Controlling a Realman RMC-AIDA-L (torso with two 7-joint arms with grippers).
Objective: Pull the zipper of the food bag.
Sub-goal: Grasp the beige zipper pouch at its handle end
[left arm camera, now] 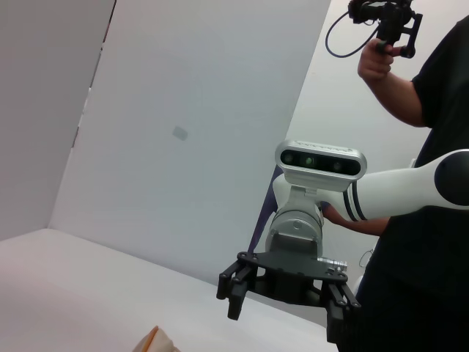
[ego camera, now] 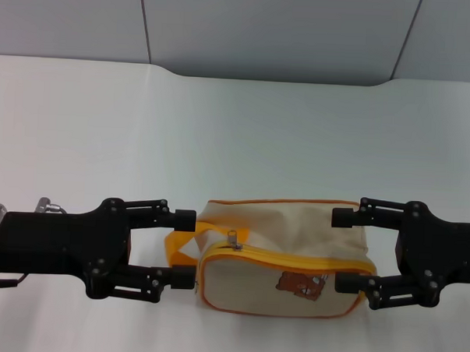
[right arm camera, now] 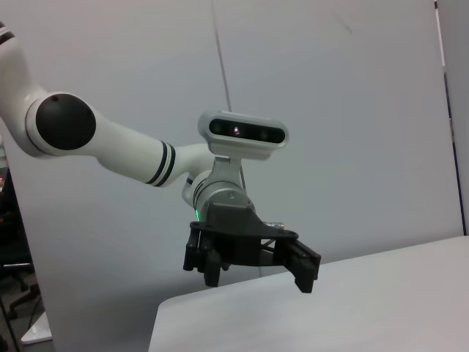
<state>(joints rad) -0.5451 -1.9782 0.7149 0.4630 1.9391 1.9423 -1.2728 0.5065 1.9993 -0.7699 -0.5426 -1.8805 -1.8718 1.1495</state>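
Two grippers flank the food bag, which lies on the white table close to its near edge, about centred between the side edges. Left gripper sits at the bag's left end, jaws spread wide, one finger either side of the yellow loop handle, holding nothing. Right gripper mirrors it at the right end, also wide, fingertips close to or touching the fabric. Zipper looks shut, silver pull tab at its left end. Judged step: bracing and approach, nothing pulled yet. Next likely: right gripper steadies the bag, left narrows onto the tab, draws it rightwards.
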